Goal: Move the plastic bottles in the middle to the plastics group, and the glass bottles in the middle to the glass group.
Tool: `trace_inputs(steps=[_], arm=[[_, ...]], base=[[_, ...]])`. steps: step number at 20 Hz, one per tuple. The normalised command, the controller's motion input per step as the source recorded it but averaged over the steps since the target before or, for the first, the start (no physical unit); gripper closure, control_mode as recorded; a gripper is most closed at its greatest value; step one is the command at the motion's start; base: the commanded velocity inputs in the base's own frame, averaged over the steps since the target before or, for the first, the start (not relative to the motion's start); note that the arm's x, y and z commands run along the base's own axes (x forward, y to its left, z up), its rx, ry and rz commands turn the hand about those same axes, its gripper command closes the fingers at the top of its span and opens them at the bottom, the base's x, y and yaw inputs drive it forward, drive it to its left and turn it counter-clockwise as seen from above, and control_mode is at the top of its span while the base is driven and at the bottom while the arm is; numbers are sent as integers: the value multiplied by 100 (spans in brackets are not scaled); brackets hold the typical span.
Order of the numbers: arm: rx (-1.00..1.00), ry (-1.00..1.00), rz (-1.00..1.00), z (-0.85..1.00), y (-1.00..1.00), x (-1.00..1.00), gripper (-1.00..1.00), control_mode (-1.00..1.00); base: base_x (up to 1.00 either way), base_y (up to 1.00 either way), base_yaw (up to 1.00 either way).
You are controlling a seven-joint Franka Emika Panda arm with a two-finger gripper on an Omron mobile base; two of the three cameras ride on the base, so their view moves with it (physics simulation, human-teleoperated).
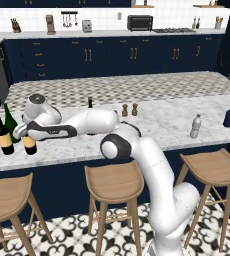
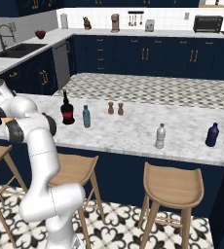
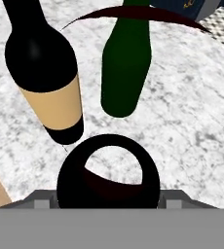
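Observation:
My gripper (image 1: 26, 133) is shut on the slim dark wine bottle with a yellow-tan label (image 1: 30, 145), upright at the counter's left end, its base at or just above the marble. In the hand view its round black top (image 3: 107, 175) sits between my fingers. Right beside it stand the glass group's tall green bottle (image 1: 9, 119) (image 3: 126, 63) and dark tan-labelled wine bottle (image 1: 4, 137) (image 3: 50, 73). The squat bottle with a red band (image 2: 67, 111) and the pale-blue plastic bottle (image 2: 86, 117) stand mid-counter. At the right end stand the clear-grey bottle (image 1: 195, 126) and the navy bottle (image 1: 229, 117).
Two small brown shakers (image 1: 129, 110) stand behind the middle of the marble counter (image 1: 162, 125). Wooden stools (image 1: 114, 182) line its front edge. Bare marble lies between the shakers and the plastics group.

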Motion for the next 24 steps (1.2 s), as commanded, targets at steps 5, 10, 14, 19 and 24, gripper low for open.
trace_inputs(steps=[5,10,14,19,24], arm=[[0,1,0,0,0,13,100,-100],[0,1,0,0,0,0,-100,-100],[0,0,0,0,0,0,-100,-100],[0,0,0,0,0,0,-100,-100],[0,0,0,0,0,0,-100,-100]], base=[[0,0,0],[0,0,0],[0,0,0],[0,0,0],[0,0,0]])
